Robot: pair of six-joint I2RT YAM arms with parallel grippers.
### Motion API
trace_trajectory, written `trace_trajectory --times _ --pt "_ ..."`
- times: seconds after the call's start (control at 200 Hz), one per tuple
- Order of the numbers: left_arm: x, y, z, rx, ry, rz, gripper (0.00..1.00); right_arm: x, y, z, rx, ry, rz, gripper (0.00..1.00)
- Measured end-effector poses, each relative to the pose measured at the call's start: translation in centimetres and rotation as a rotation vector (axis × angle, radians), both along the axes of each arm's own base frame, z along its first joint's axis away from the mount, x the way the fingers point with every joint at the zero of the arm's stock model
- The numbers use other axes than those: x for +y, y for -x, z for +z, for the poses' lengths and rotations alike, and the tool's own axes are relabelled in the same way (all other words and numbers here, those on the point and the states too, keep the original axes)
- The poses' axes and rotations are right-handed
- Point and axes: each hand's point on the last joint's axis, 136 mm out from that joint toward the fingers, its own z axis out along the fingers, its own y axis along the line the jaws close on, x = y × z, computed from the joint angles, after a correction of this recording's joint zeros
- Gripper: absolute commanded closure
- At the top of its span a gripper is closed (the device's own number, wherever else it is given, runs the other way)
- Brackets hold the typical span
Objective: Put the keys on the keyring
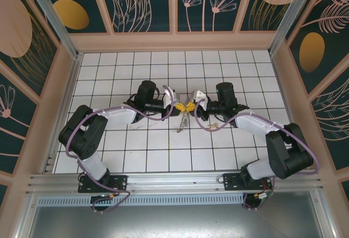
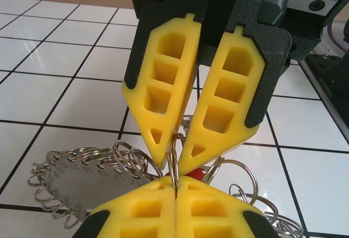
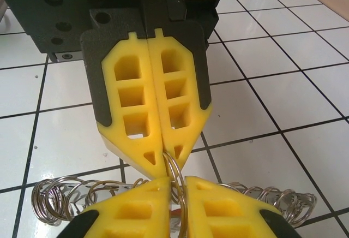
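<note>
The tiled table (image 1: 136,150) is boxed in by walls (image 1: 180,40) on its far and side edges. There is open tile all round the two arms, which meet at centre frame, well away from every edge. The left claw (image 1: 179,107) is pinched closed on the keyring (image 2: 76,186). The right claw (image 1: 191,107) has its fingers narrowly parted around the same ring, and I cannot tell whether they press it. The keys (image 2: 199,171) show as a red bit just beside the tips.

Left tool (image 2: 175,190) closed, right tool (image 3: 177,190) ajar
</note>
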Motion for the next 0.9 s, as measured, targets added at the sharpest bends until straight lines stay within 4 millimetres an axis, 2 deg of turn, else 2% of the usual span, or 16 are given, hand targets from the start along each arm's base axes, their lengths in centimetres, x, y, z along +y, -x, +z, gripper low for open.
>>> trace_trajectory --times 0.12,0.23,0.33,0.415,0.681,0.901 --pt "0.1 -0.2 0.1 -0.006 0.003 0.005 1.0 0.0 0.1 0.3 0.004 -0.007 -0.002 1.0" --pt "0.1 -0.2 0.2 -0.013 0.002 0.003 1.0 -0.1 0.1 0.4 0.006 -0.007 -0.003 1.0" --pt "0.1 -0.2 0.2 -0.022 -0.012 -0.006 0.86 -0.1 0.2 0.3 0.01 -0.005 -0.003 1.0" --pt "0.0 -0.3 0.4 -0.034 -0.029 -0.015 0.82 -0.1 0.2 0.2 0.014 0.0 -0.007 1.0" --pt "-0.9 -0.6 2.0 -0.087 -0.07 -0.057 0.78 -0.5 0.1 -0.5 0.033 0.028 -0.03 1.0" --pt "-0.6 -0.5 1.2 -0.081 -0.119 -0.053 0.76 -0.5 0.2 -0.6 0.04 0.033 -0.033 1.0"
